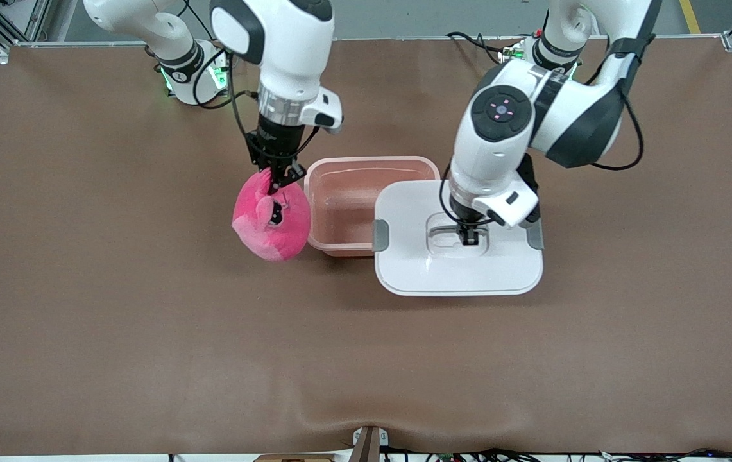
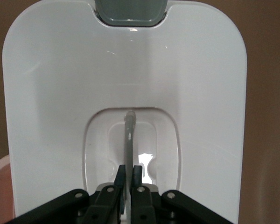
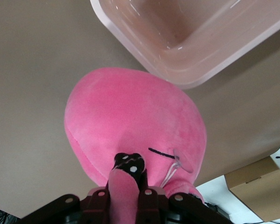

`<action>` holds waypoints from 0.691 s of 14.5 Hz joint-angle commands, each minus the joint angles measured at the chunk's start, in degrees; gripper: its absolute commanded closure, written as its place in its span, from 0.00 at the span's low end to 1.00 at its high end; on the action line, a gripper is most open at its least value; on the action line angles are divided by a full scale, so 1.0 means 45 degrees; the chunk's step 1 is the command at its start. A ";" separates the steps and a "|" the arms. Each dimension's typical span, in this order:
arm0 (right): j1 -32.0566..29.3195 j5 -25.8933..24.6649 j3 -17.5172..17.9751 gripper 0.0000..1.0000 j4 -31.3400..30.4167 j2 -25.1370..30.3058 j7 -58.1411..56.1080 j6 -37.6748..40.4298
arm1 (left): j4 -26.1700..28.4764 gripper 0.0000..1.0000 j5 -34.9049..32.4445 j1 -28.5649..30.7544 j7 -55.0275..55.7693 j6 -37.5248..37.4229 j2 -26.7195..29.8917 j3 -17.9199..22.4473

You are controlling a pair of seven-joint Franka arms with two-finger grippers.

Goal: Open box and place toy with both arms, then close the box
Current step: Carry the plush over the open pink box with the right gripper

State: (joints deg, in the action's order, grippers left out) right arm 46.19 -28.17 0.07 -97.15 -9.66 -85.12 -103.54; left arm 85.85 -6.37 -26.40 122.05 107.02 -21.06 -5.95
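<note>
The brown table (image 1: pixel 147 359) carries everything, and the things sit around its middle, somewhat closer to the edge where the arms' bases stand than to the camera's edge.

The white lid (image 1: pixel 442 263) is the widest piece. It is off the box, over the table toward the left arm's end, and its edge overlaps the box's rim on that side. A grey clip (image 1: pixel 380 235) shows at each short side. The lid is held well up off the table.

The pink box (image 1: pixel 346 199) stands open and empty, between the toy and the lid, a little farther from the front camera than the lid.

The pink toy (image 1: pixel 271 218) hangs over the table just beside the box, on the side toward the right arm's end, its plush body held up higher than the box's wall.

The right claw (image 1: pixel 276 183) is closed on a fold of plush at the toy's top, fingers (image 3: pixel 129 169) pinching pink fabric.

The left claw (image 1: pixel 468 236) sits in the lid's recessed centre, fingers (image 2: pixel 136 175) clamped on the thin handle bar (image 2: pixel 129 135).
</note>
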 commanded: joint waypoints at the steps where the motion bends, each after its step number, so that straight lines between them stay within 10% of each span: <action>1: 0.0787 -0.0323 -0.0152 1.00 0.1177 -0.1015 0.0223 0.0762 | 0.0609 1.00 -0.0244 0.0533 -0.0617 -0.0033 0.0559 -0.0182; 10: 0.2388 -0.0244 -0.0152 0.94 0.1218 -0.2307 0.2487 0.1583 | 0.1137 1.00 -0.0147 0.2095 -0.2509 0.0162 0.1106 -0.0222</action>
State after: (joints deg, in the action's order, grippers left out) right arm 54.97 -28.20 0.00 -93.44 -18.29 -76.36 -98.17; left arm 88.20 -6.40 -18.96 113.24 107.05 -18.76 -6.13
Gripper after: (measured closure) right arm 0.806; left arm 0.934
